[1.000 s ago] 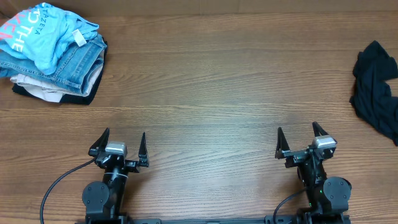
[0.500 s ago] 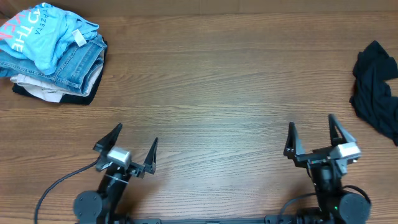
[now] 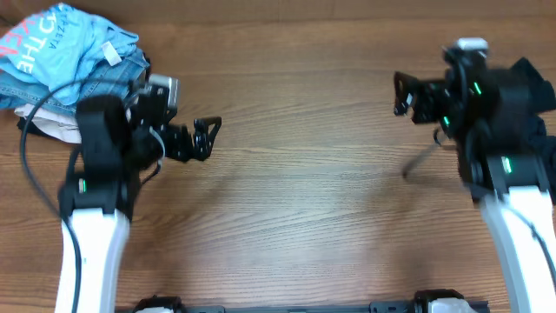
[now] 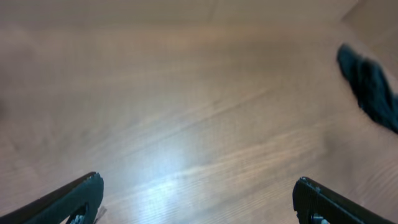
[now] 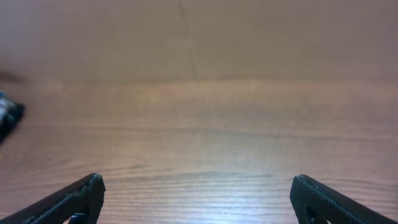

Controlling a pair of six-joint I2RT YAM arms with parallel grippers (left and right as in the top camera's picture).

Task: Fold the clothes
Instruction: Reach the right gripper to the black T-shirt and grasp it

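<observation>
We see the left gripper (image 3: 207,139) open and empty, just right of the clothes pile (image 3: 65,48) at far left; the right gripper (image 3: 400,94), also spread and empty, hovers left of the dark garment (image 4: 370,87) at far right

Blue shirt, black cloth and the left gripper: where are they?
Blue shirt (image 3: 56,48): overhead view, on its printed front.
Black cloth (image 4: 370,87): left wrist view, on its middle folds.
Left gripper (image 3: 211,139): overhead view, between its open fingertips.
</observation>
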